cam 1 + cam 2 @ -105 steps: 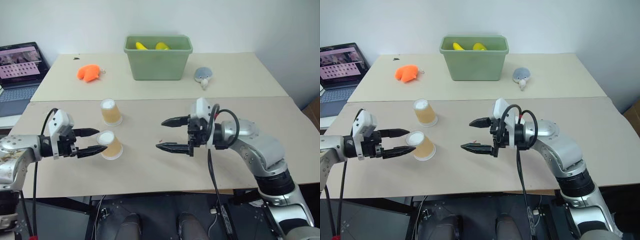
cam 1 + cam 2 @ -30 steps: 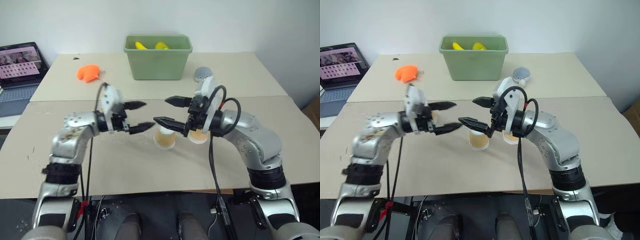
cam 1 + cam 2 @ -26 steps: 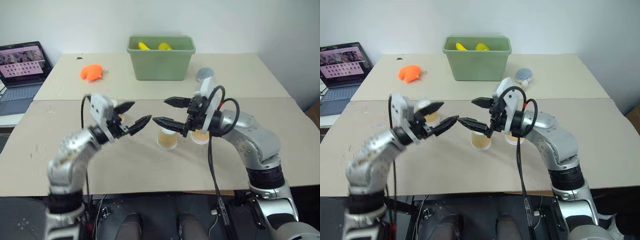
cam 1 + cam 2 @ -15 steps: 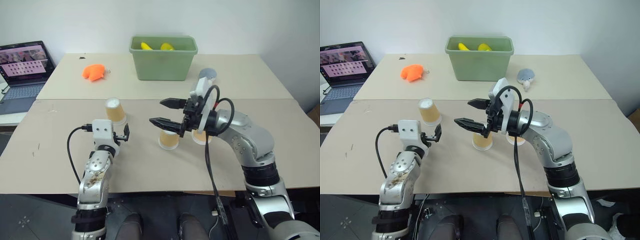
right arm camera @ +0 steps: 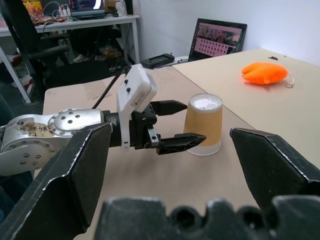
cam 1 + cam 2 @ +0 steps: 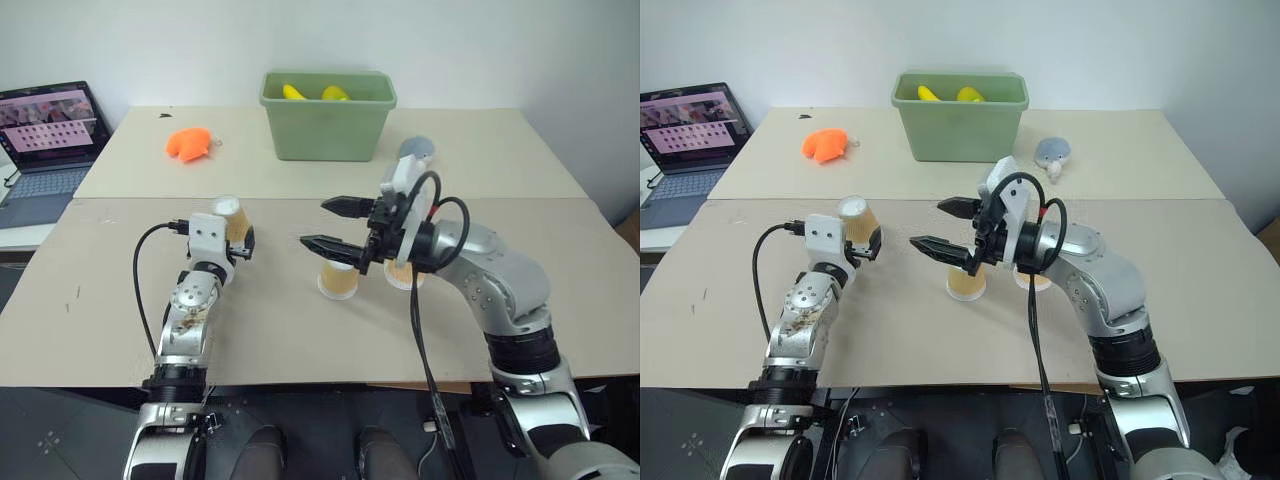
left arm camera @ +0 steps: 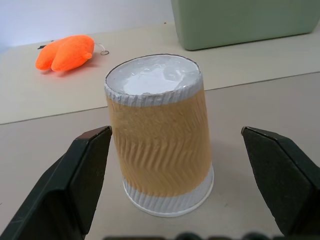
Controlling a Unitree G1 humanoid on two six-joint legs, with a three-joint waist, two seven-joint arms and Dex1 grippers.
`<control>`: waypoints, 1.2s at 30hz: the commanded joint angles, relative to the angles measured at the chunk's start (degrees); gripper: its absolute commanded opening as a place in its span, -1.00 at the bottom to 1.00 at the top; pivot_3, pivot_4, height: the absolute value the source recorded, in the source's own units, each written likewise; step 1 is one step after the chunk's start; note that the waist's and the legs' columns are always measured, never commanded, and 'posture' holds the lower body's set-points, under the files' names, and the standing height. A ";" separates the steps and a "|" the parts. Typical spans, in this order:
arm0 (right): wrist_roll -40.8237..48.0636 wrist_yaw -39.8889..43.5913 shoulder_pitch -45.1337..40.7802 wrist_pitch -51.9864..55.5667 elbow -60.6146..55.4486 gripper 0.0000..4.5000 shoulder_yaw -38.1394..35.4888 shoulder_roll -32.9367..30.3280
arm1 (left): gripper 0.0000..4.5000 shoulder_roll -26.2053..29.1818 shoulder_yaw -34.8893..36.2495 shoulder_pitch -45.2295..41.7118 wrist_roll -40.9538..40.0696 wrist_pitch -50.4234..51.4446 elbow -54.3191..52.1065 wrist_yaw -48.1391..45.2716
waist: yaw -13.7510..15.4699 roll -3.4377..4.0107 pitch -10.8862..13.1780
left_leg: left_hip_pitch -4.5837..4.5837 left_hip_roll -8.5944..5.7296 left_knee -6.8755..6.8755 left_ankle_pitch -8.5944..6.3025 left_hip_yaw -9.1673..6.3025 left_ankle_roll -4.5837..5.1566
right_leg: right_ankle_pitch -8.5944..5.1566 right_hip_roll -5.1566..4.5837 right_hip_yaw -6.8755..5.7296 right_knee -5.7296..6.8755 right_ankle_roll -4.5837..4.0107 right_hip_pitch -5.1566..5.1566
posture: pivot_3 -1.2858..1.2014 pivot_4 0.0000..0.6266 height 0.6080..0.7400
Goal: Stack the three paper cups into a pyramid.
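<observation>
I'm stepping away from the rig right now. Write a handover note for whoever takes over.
Left gripper: open, jaws either side of the third paper cup, which stands upside down on the table; not closed on it yet.
Right gripper: open, empty, above the base pair.
Base cups: one and its neighbour stand close together under the right gripper.
Done: base of two placed.
Left: grip the third cup and set it on top of the pair.

Third cup [image 6: 404, 273] plainly visible between the left gripper's jaws.
</observation>
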 commanded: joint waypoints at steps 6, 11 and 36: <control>0.30 -0.46 -0.33 -0.99 -2.20 1.00 -1.47 -0.35 | 0.97 1.23 0.26 -9.72 -0.94 -5.03 11.53 -3.16 | -0.06 0.00 0.00 | 0.00 -0.01 0.00 0.00 0.00 0.00 | 0.00 0.01 -0.01 0.00 0.00 0.00 | 0.03 -0.52 0.88; 0.30 -0.38 -0.28 -0.93 -2.23 1.00 -1.31 -0.38 | 0.97 1.21 0.21 -13.44 -1.00 -6.48 17.88 -4.79 | -0.14 0.00 0.00 | -0.01 -0.01 -0.01 0.00 0.00 0.00 | 0.00 0.01 -0.01 -0.01 0.00 0.00 | 0.03 -0.52 0.88; -0.01 -0.71 0.44 -0.77 -2.90 1.00 -0.25 -0.17 | 0.97 2.15 0.34 -18.35 -1.99 -9.39 23.19 -8.53 | -0.23 0.00 0.00 | -0.04 -0.01 0.00 0.00 -0.01 0.00 | 0.00 0.02 -0.02 0.01 0.00 -0.03 | 0.03 -0.52 0.88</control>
